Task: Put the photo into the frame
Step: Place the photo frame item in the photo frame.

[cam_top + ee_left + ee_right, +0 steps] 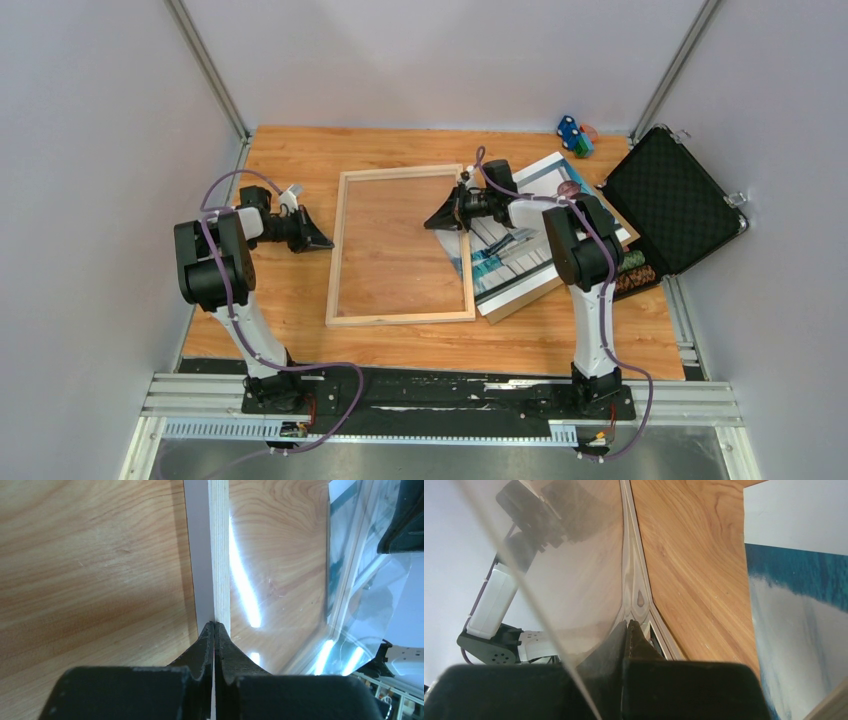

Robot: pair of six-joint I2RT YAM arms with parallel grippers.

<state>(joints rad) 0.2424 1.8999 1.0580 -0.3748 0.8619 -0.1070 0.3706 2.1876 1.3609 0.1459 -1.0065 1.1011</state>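
Note:
The pale wood frame (pixel 400 318) lies flat mid-table with its clear pane (pixel 395 250). My left gripper (pixel 326 242) is shut and empty, its tips against the frame's left rail (pixel 218 555). My right gripper (pixel 430 224) is shut, with its tips (pixel 627 622) well inside the frame's right rail. A raised edge of the pane (pixel 584 580) crosses in front of its left finger; I cannot tell whether it is pinched. The photo (pixel 500 262), white-bordered with teal water (pixel 794 630), lies right of the frame, partly under the right arm.
A brown backing board (pixel 515 303) sticks out under the photo. An open black case (pixel 672 200) stands at the right edge with dark items beside it (pixel 632 272). Small toy cars (pixel 573 135) sit at the back right corner. Grey walls close in the table.

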